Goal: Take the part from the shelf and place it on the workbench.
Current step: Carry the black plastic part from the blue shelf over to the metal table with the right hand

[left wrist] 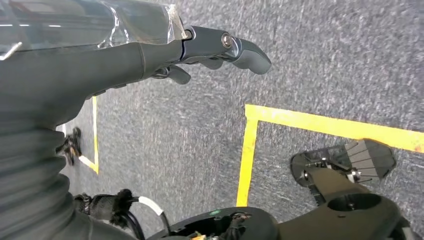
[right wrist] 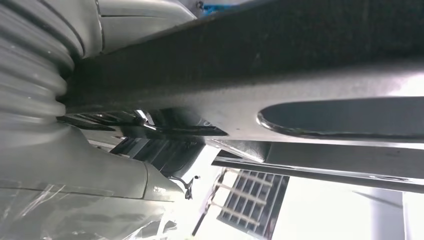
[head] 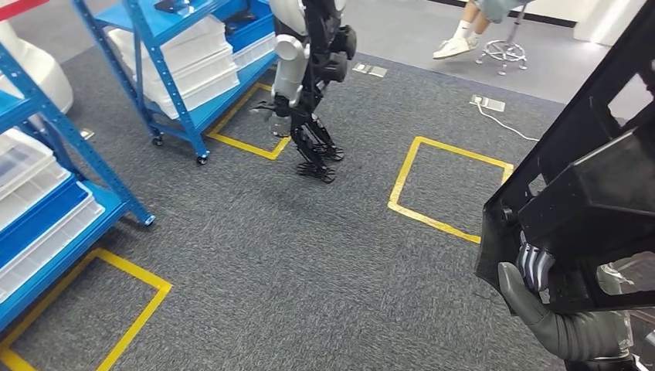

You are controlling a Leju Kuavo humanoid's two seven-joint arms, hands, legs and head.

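The part [head: 595,178] is a large black frame-like panel, held upright at the right edge of the head view. My right hand [head: 533,286] grips its lower left edge from below, thumb on the outside and dark fingers wrapped onto the frame. In the right wrist view the part [right wrist: 300,55] runs close across the picture as a dark beam with a slot, against my grey hand [right wrist: 60,165]. My left hand [left wrist: 200,50] hangs over the grey carpet with its fingers stretched out and nothing in it.
Blue shelves with white bins stand at the left [head: 46,201] and at the back left [head: 185,62]. Another humanoid robot [head: 309,85] stands ahead by a yellow taped square. A second yellow square [head: 448,185] lies ahead right. A person on a stool [head: 471,31] sits far back.
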